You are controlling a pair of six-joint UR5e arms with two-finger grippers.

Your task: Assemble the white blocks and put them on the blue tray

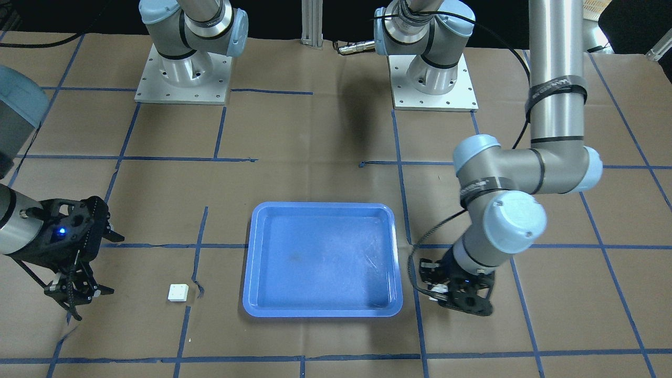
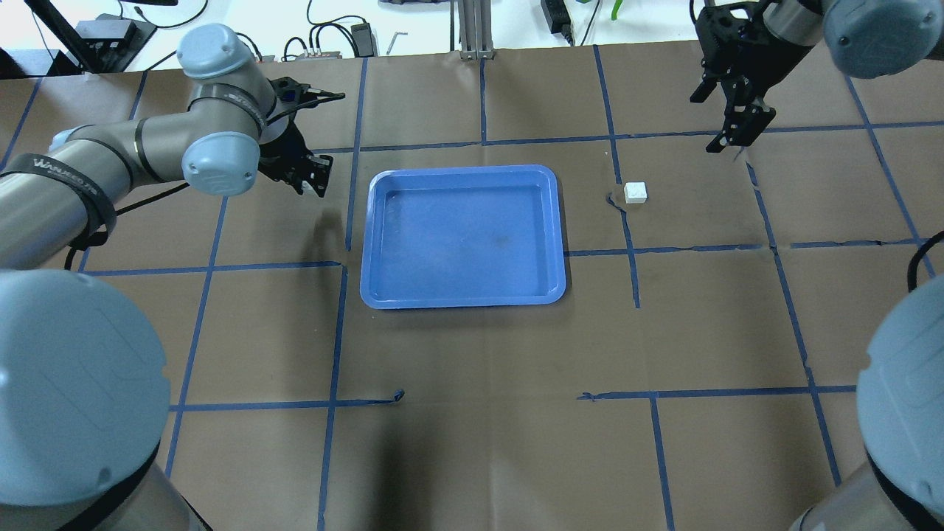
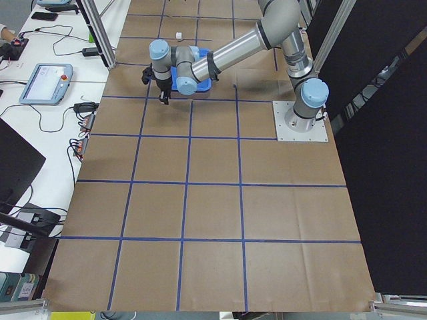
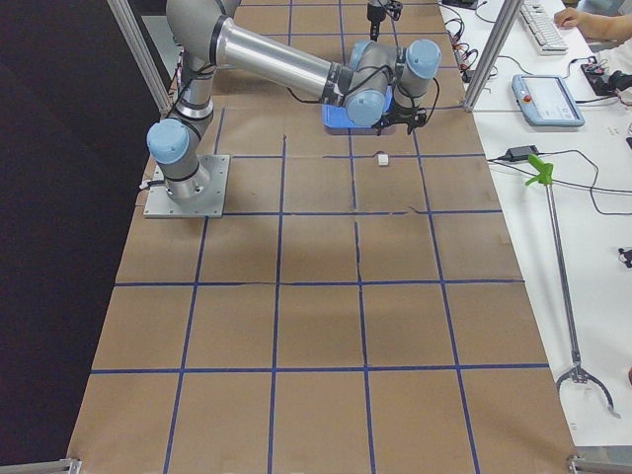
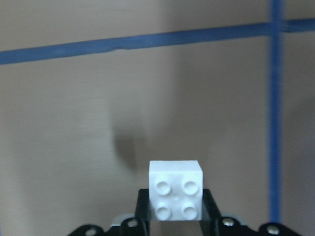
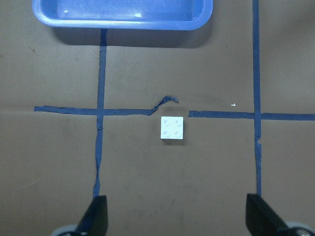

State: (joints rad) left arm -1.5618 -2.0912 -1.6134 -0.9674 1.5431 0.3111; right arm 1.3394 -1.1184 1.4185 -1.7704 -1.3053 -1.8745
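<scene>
The blue tray (image 2: pixel 383 243) lies in the middle of the table, with nothing in it; it also shows in the front view (image 1: pixel 323 312). My left gripper (image 2: pixel 313 175) hangs beside the tray's left edge. In the left wrist view it (image 5: pixel 175 209) is shut on one white block (image 5: pixel 175 189), studs toward the camera, above the paper. The other white block (image 2: pixel 636 192) lies on the table right of the tray. It also shows in the right wrist view (image 6: pixel 172 128). My right gripper (image 6: pixel 176 200) is open, above and beyond that block, and holds nothing.
Brown paper with blue tape lines covers the table (image 2: pixel 472 413). A torn bit of tape (image 6: pixel 165 103) lies next to the loose block. The two arm bases (image 1: pixel 184 79) stand at the robot's edge. Operator desks with cables and a pendant (image 3: pixel 47 83) line the far side.
</scene>
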